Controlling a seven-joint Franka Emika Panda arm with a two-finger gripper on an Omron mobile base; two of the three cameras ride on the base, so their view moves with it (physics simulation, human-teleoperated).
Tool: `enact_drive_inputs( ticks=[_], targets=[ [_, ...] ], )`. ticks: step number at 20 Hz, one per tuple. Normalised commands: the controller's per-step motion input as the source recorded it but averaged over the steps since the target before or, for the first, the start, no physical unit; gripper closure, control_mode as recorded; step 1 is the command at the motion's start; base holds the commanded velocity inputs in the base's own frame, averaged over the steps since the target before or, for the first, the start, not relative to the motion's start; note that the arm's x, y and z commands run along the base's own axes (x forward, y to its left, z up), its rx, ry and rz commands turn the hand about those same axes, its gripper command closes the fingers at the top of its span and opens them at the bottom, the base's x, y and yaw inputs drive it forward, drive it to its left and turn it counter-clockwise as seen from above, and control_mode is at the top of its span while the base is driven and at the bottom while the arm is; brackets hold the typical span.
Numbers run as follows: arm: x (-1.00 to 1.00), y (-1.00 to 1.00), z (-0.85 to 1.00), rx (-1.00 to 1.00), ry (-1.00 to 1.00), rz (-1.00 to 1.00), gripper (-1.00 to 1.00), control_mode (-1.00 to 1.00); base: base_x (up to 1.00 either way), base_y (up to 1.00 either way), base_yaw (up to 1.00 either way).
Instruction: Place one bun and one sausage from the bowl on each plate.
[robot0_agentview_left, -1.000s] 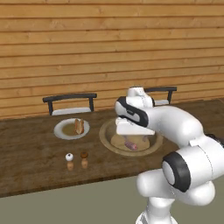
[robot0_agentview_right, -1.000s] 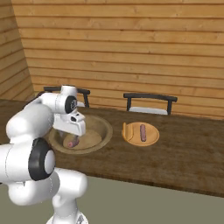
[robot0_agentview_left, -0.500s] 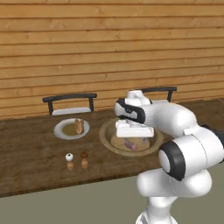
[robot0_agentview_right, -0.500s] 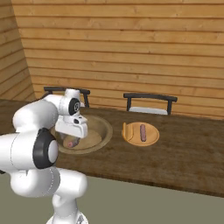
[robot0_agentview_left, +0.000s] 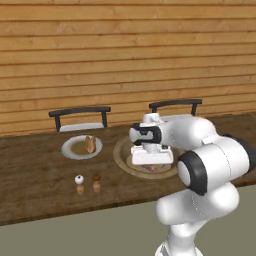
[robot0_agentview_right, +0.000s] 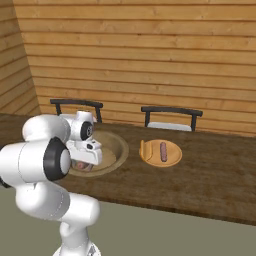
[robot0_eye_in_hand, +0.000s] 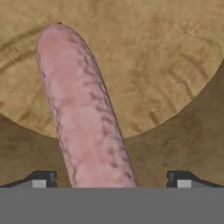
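The tan-olive bowl (robot0_agentview_left: 121, 156) (robot0_agentview_right: 113, 150) stands mid-table, and my gripper (robot0_agentview_left: 150, 166) (robot0_agentview_right: 83, 165) reaches down into it. In the hand view a pink sausage (robot0_eye_in_hand: 81, 109) lies on the bowl's light brown floor (robot0_eye_in_hand: 166, 57), running up between my fingertips (robot0_eye_in_hand: 44, 179). My gripper (robot0_eye_in_hand: 112, 179) is open, its jaws standing wide on either side of the sausage without touching it. A white-rimmed plate (robot0_agentview_left: 70, 151) on the left holds a bun (robot0_agentview_left: 90, 144). Another plate (robot0_agentview_right: 172, 158) on the right carries a sausage (robot0_agentview_right: 163, 151) and a bun (robot0_agentview_right: 142, 148) at its edge.
Salt (robot0_agentview_left: 79, 184) and pepper (robot0_agentview_left: 96, 183) shakers stand near the table's front edge, left of the bowl. Two dark chairs (robot0_agentview_left: 80, 116) (robot0_agentview_left: 176, 107) are pushed in along the far side, against a wooden plank wall.
My hand has come down from above the bowl into it, closing on the sausage. The plates and shakers have not moved.
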Motion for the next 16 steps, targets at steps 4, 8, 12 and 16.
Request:
enact_drive_inputs(
  ticks=[4, 8, 12, 16],
  targets=[
    [0.00, 0.00, -0.10, 0.00, 0.00, 0.00, 1.00, -1.00, 0.00, 0.00, 0.00],
    [0.00, 0.00, 0.14, 0.00, -0.04, 0.00, 1.00, -1.00, 0.00, 0.00, 0.00],
    [-0.10, 0.00, 0.50, 0.00, -0.04, 0.00, 1.00, -1.00, 0.00, 0.00, 0.00],
    [-0.10, 0.05, 0.71, 0.00, -0.05, 0.00, 1.00, -1.00, 0.00, 0.00, 0.00]
  ],
)
